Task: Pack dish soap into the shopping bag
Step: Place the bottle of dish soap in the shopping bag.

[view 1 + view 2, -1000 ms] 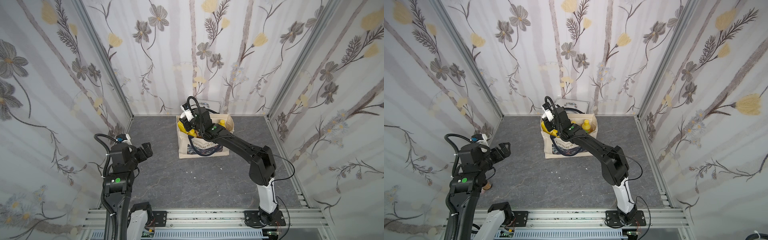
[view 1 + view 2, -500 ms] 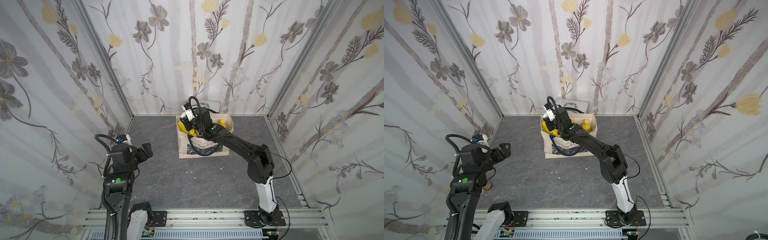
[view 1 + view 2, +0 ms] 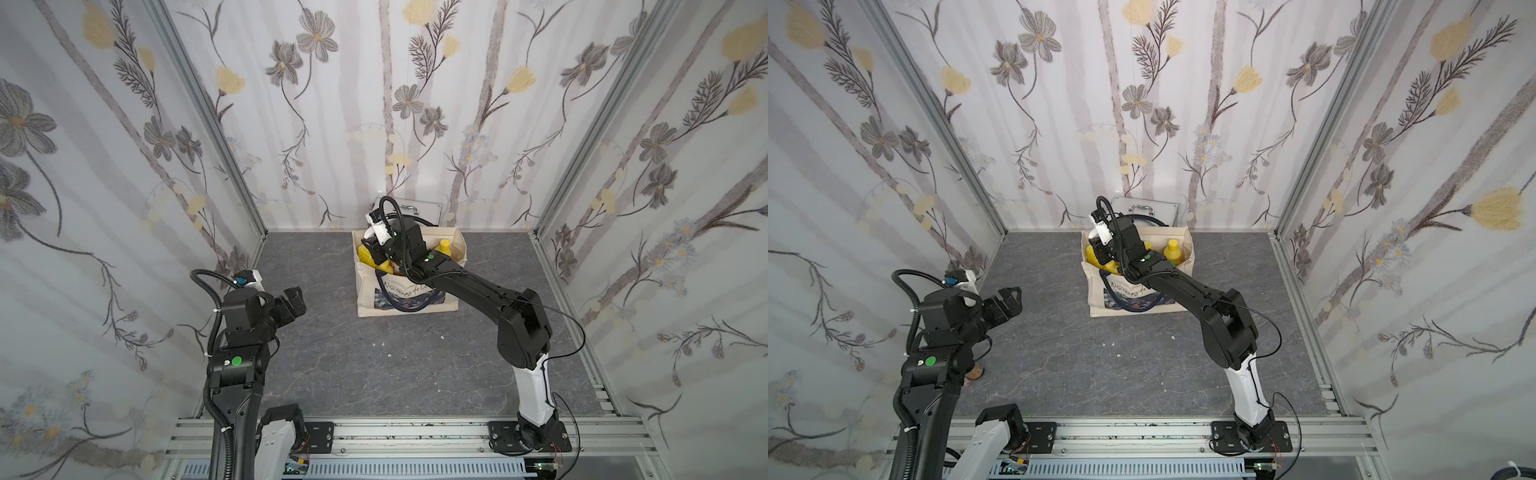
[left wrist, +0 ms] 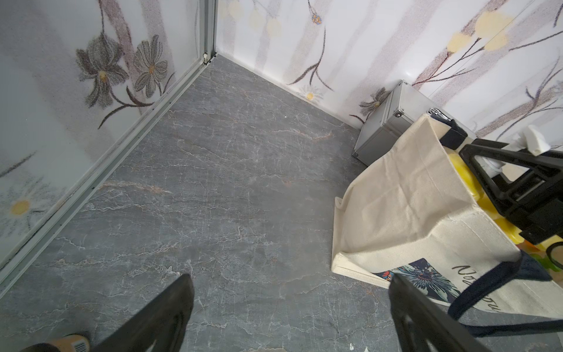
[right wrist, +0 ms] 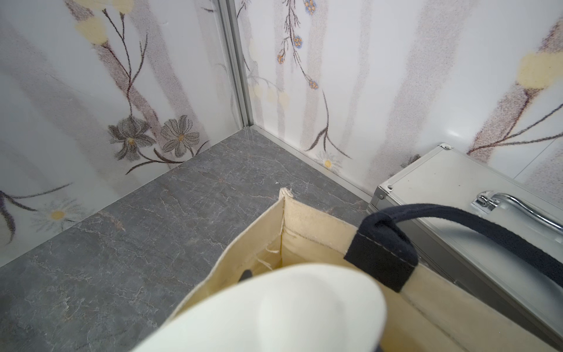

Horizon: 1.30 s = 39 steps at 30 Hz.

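Observation:
The cream shopping bag [image 3: 407, 291] [image 3: 1133, 291] with navy handles stands open at the back of the floor. Yellow dish soap bottles [image 3: 444, 246] [image 3: 1091, 253] stick up inside it. My right gripper [image 3: 376, 253] [image 3: 1100, 254] reaches nearly level over the bag's left end, shut on a white bottle [image 5: 274, 307] that fills the right wrist view just inside the bag's corner [image 5: 283, 231]. My left gripper [image 3: 297, 301] [image 4: 289, 280] hangs open and empty over bare floor, well left of the bag [image 4: 396, 198]. An orange-brown labelled bottle [image 4: 71, 343] [image 3: 974, 371] lies below the left arm.
A silver metal case [image 3: 419, 206] [image 5: 457, 189] with a handle stands against the back wall right behind the bag. Flowered walls close in the grey stone floor [image 3: 374, 365] on three sides. Small white specks lie mid-floor.
The right wrist has barely shifted over the bag's mouth, still gripping the white bottle. The left arm has stayed put.

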{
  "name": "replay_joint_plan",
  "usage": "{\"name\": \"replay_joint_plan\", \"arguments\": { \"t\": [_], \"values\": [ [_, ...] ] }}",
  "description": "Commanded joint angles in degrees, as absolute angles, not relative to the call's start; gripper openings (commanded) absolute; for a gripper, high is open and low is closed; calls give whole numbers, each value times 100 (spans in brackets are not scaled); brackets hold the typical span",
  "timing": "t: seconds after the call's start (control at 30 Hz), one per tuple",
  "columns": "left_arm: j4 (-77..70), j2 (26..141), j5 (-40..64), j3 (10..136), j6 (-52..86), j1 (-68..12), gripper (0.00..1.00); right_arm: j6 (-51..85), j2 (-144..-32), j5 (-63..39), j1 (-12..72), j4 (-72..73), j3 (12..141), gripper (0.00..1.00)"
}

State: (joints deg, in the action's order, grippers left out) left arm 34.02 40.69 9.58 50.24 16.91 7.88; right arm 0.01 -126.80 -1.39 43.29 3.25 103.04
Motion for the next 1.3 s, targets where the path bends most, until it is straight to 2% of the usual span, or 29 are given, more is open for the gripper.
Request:
{"name": "replay_joint_plan", "arguments": {
  "t": [0.0, 0.43, 0.5, 0.57, 0.63, 0.83, 0.93, 1.03, 1.1, 1.17, 1.27],
  "values": [
    [3217, 4061, 945, 5002, 1740, 794, 100, -16, -12503, -114, 4358, 1289, 10255, 0],
    [3255, 4012, 915, 4992, 1724, 792, 100, -82, -12581, -158, 4395, 1186, 10310, 2],
    [3243, 4016, 915, 4992, 1731, 791, 100, -118, -12590, -143, 4395, 1153, 10393, 9],
    [3243, 4019, 927, 4991, 1730, 791, 100, -159, -12618, -141, 4395, 1093, 10485, 11],
    [3252, 4025, 923, 5006, 1723, 793, 100, -183, -12642, -140, 4394, 1056, 10541, 17],
    [3290, 4006, 879, 5010, 1685, 796, 100, -180, -12695, -202, 4401, 1015, 10611, 22],
    [3287, 4003, 879, 5010, 1678, 790, 100, -185, -12711, -222, 4395, 991, 10617, 37],
    [3270, 4004, 878, 4991, 1678, 793, 100, -212, -12718, -242, 4399, 959, 10628, 38],
    [3270, 4016, 885, 4984, 1679, 792, 100, -264, -12717, -269, 4400, 953, 10633, 46],
    [3266, 4017, 879, 4983, 1679, 792, 100, -310, -12706, -284, 4402, 934, 10634, 64],
    [3265, 4017, 875, 4999, 1662, 799, 100, -389, -12707, -315, 4400, 882, 10644, 61]
  ]
}}
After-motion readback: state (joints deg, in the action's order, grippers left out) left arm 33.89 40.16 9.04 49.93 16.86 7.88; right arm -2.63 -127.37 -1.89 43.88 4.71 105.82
